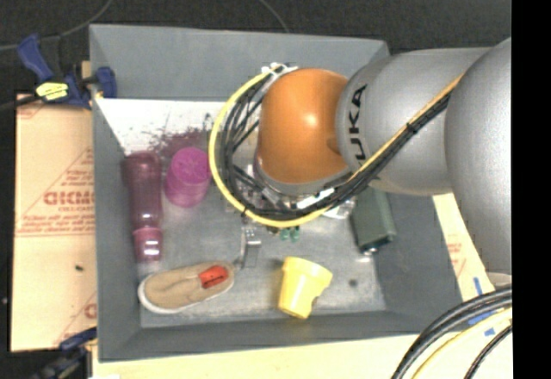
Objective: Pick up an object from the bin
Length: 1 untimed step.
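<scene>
One camera, above the bin (241,59), looks down at a slight tilt. Close range; arm (430,127) enters from right.

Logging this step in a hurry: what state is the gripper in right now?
Gripper: open or closed cannot be told; it hangs close to the beige shoe, near its red tab.

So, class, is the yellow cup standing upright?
No, the yellow cup lies tipped on its side, right of the beige slipper.

Claw (250,250) near beige shoe (176,288), yellow cup (301,285)
</scene>
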Available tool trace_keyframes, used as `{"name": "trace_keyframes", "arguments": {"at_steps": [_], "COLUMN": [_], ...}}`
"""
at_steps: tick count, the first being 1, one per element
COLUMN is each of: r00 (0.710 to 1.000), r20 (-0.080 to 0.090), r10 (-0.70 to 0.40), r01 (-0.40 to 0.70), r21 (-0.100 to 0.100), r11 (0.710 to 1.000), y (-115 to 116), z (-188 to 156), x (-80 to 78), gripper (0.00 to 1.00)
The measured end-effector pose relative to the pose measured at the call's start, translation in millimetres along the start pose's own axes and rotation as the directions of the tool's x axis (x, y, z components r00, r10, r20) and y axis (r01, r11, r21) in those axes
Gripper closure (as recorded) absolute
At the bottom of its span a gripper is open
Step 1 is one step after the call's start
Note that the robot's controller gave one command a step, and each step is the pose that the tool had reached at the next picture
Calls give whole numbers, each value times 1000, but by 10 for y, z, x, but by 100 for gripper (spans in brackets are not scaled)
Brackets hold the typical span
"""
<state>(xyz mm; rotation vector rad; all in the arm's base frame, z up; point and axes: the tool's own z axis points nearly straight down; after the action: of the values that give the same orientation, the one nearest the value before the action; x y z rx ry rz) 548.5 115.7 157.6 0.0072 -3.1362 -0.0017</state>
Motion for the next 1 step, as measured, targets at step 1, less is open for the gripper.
{"name": "trace_keyframes", "arguments": {"at_steps": [1], "r00": [1000], "r20": [8], "r10": [5], "r01": [-5], "r21": [-1], "r11": [1000], "y": [-5], "z": [-49], "x": [-17], "gripper": [0]}}
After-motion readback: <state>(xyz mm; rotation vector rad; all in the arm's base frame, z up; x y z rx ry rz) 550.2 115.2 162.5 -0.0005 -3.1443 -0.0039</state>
